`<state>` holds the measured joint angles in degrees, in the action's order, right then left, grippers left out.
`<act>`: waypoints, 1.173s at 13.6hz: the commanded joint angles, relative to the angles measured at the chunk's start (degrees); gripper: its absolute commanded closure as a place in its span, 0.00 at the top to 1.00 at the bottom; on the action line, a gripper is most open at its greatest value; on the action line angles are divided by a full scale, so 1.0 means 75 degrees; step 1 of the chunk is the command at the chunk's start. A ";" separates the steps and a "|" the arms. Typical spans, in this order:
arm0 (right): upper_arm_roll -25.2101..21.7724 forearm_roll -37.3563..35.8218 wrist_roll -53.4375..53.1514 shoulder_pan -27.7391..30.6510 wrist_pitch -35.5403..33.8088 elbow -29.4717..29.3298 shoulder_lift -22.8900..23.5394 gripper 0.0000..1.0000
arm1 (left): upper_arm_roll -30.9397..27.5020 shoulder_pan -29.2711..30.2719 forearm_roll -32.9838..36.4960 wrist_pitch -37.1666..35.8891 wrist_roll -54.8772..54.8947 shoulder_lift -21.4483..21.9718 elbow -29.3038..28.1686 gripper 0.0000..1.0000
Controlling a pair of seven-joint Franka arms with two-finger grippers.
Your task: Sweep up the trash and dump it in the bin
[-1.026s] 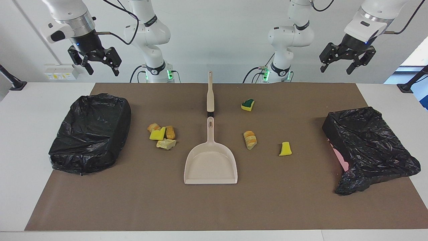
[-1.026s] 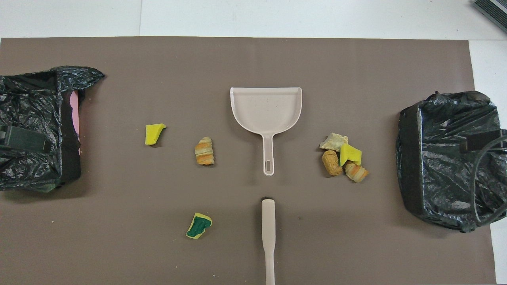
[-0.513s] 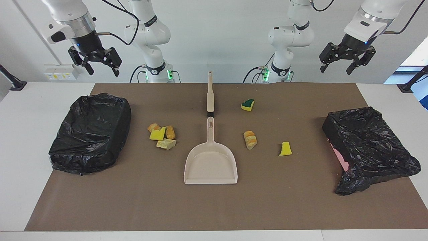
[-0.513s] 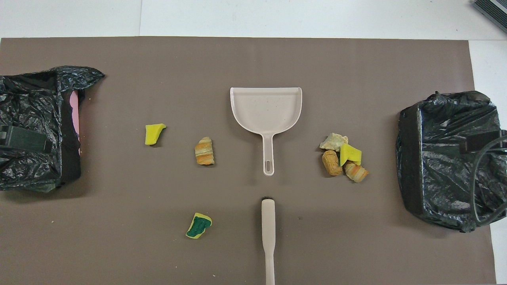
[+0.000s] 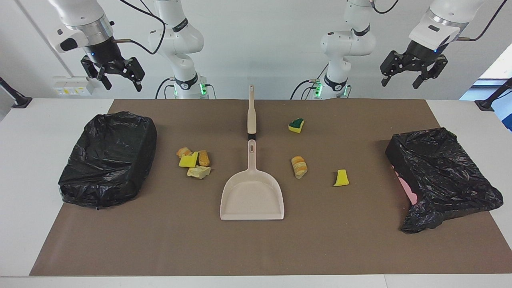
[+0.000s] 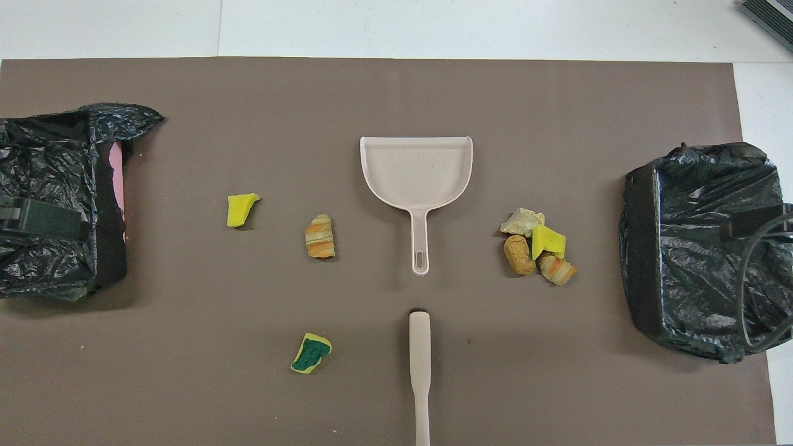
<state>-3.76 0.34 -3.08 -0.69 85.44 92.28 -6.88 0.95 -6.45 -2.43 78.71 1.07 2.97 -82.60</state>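
Waiting to start | left gripper (image 5: 413, 75) and right gripper (image 5: 117, 75) raised, jaws spread, holding nothing | trash (image 5: 194, 161) loose on both sides of dustpan (image 5: 252, 192) | brush (image 5: 251, 110) just past dustpan's handle end | next, likely: grasp brush and dustpan.

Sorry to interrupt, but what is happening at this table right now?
Nothing is being handled yet. The left pincer and the right pincer hang open, high above the two black-bagged bins at the table's ends. The dustpan and the brush lie untouched mid-table. The trash lies loose on the mat: four chunks clustered, three scattered.
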 commanded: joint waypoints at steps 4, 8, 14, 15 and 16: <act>0.0009 -0.0022 0.0235 0.0080 -0.0036 0.0200 -0.0149 1.00 | 0.0797 -0.0043 -0.0412 0.0169 -0.0072 0.0552 -0.0737 1.00; 0.0009 -0.0022 0.0235 0.0080 -0.0036 0.0212 -0.0149 1.00 | 0.1524 -0.0428 -0.0660 0.1023 -0.1274 0.0882 -0.1781 1.00; 0.0009 -0.0022 0.0247 0.0080 -0.0036 0.0270 -0.0195 1.00 | 0.1537 -0.2196 -0.0672 0.2194 -0.2892 0.0893 -0.2987 1.00; 0.0009 -0.0022 0.0247 0.0091 -0.0036 0.0305 -0.0196 1.00 | 0.1537 -0.2489 -0.0672 0.2511 -0.3244 0.0893 -0.3245 1.00; -0.0003 -0.0022 0.0247 0.0080 -0.0036 0.0305 -0.0207 1.00 | 0.1537 -0.2713 -0.0672 0.2792 -0.3457 0.0893 -0.3480 1.00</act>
<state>-3.76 0.34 -3.08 -0.56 85.44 93.05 -7.05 13.56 -23.30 -6.67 94.97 -21.57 7.47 -103.11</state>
